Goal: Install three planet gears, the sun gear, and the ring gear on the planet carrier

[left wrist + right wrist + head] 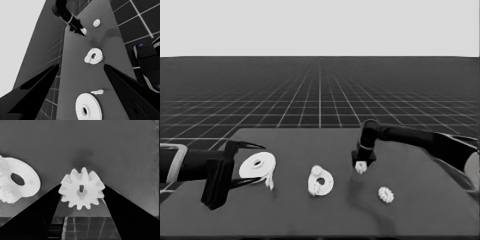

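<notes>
My right gripper (361, 167) has its two fingers pinched on a small toothed gear (81, 188), which sits between the black wedges in the right wrist view with its teeth and centre hole facing the camera. From the head view I see that gear held just above the table (410, 210), right of centre, with a soft shadow on the surface below it. Just to the side lies the smaller round part (321, 183), flat near the middle of the table; two gears already sit on it, touching its face beside the centre hole. Another gear (386, 194) lies loose on the table, nearer me and to the right of the gripper, apart from everything else. Farther out, toward the left end, the larger round part (257, 165) lies flat, and the thin white piece (269, 180) rests just beside its rim. My left gripper (252, 162) waits at that left end with its fingers spread wide either side of the larger round part, not gripping it; the left wrist view shows both wedges well clear of the part.
</notes>
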